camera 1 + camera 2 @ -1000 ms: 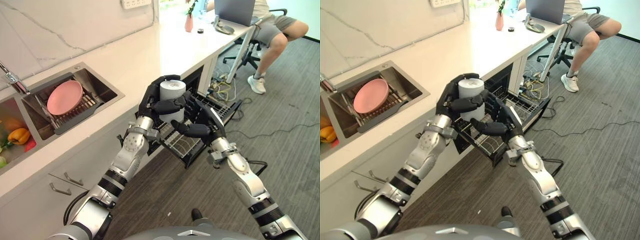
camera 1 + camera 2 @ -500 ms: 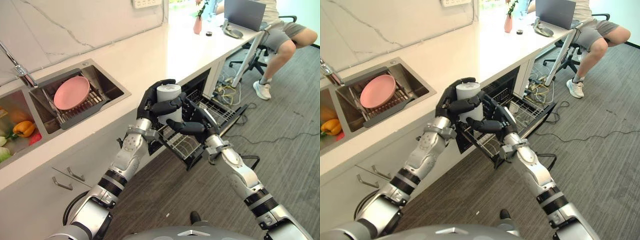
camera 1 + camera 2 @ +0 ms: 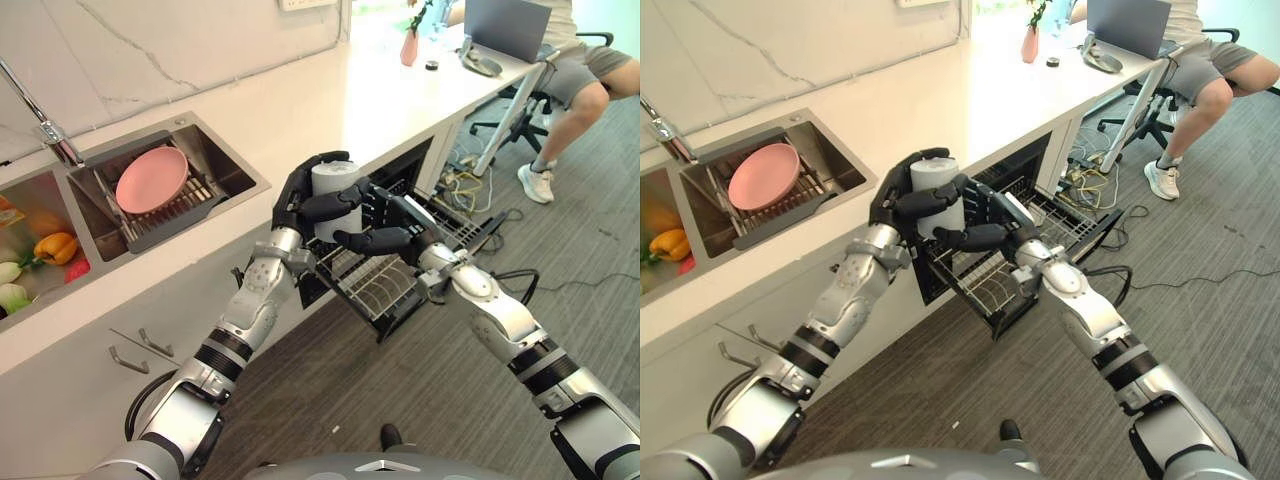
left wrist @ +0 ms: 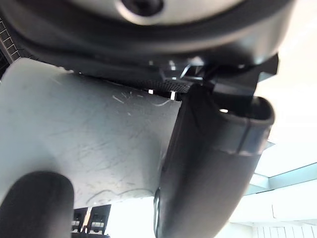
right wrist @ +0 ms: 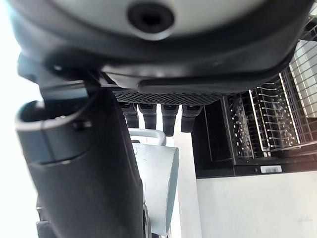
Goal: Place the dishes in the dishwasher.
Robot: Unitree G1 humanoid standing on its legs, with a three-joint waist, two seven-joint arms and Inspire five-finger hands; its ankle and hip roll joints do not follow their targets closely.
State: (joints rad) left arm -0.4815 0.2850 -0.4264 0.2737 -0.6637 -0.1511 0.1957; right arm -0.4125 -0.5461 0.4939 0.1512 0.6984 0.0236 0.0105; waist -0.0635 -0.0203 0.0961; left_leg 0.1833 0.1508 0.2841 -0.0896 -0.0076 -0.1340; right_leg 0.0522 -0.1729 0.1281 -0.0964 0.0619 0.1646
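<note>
Two hands on it: left hand [image 3: 300, 200] wraps the mug [image 3: 335, 182], held above the rack [image 3: 385, 290]; right hand [image 3: 385, 238] is beside the mug, fingers nearly fully open, grip unclear. Step — handover or lowering. Next: close the right hand on the mug and let go with the left. Plate [image 3: 152, 180] waits in the sink [image 3: 215, 150].

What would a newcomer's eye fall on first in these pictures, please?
First, the white cup held up between both robot hands, the left robot hand wrapped round it and the right robot hand at its side, above the pulled-out dishwasher rack. Next, the pink plate standing in the sink.
</note>
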